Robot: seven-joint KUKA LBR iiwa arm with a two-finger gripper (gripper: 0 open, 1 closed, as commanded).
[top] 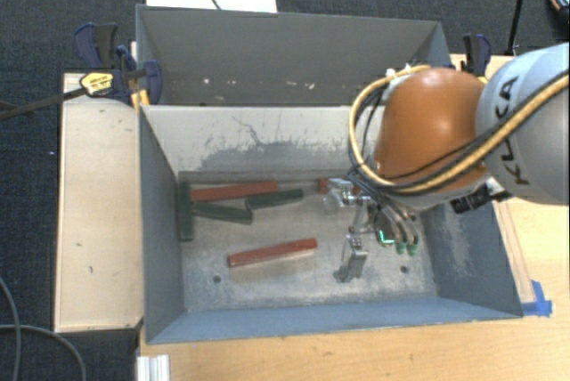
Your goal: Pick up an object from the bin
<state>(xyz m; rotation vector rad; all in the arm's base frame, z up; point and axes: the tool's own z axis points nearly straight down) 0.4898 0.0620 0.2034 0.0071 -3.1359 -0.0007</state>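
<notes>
Being at the reaching step of the job, with no pick made yet, going by the look of things. Hanging the gripper (354, 263) low over the right part of the grey bin (312, 317), close above a bare patch of floor. Not being able to tell the gripper's opening, wide or shut, and seeing nothing held in it. Finding the nearest thing a little to the left: the near red-brown stick (272, 253), long and thin, lying flat in the near middle of the bin, with its right end close to the gripper but apart from it. Seeing more sticks farther back and to the left, lying together in a loose bunch: the far red-brown stick (233, 190) along the far side, the right dark green stick (278, 198) just beside it, the middle dark green stick (223, 212) just near of it, and the left dark green stick (185, 212) lying across the left end. Spotting a small reddish bit (322, 185) at the far side, too small to name. Needing next to choose one thing, most likely the near red-brown stick: sliding left to sit over its middle, turning to close across its thin side, going down to the floor, closing, then lifting straight up. Taking care against slipping or tipping by grabbing at the middle and not at an end.
</notes>
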